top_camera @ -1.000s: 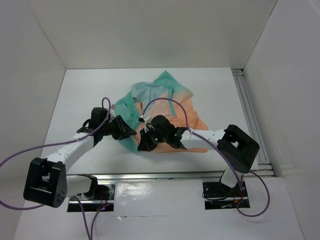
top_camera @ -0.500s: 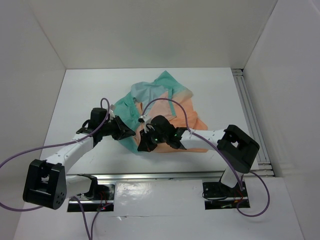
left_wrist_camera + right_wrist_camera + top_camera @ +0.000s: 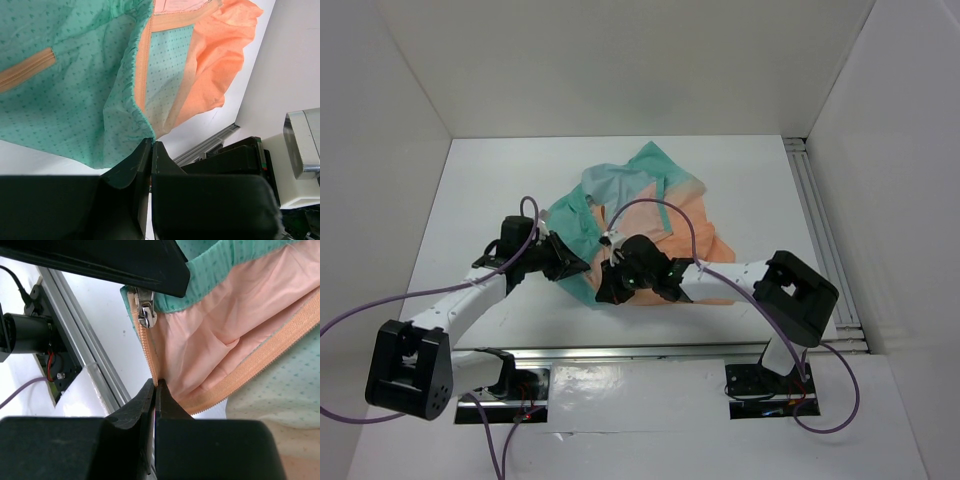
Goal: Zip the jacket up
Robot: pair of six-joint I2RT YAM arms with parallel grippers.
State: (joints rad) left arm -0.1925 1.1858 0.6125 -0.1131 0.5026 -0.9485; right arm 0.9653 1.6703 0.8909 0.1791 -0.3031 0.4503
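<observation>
The jacket (image 3: 650, 215), teal fading to peach-orange, lies crumpled at the table's middle. My left gripper (image 3: 582, 262) is shut on the jacket's teal hem corner (image 3: 146, 124) beside an orange seam. My right gripper (image 3: 607, 285) is shut on the orange zipper tape (image 3: 150, 357) at the jacket's lower edge. The silver zipper slider (image 3: 144, 309) hangs on that tape just above my right fingertips, below the left gripper's dark finger (image 3: 125, 262). The two grippers sit close together at the jacket's near-left corner.
A metal rail (image 3: 650, 352) runs along the table's near edge. A second rail (image 3: 820, 235) runs along the right side. White walls enclose the table. Purple cables (image 3: 650, 205) loop over both arms.
My right gripper has stayed in place with the zipper tape. My left arm has barely moved.
</observation>
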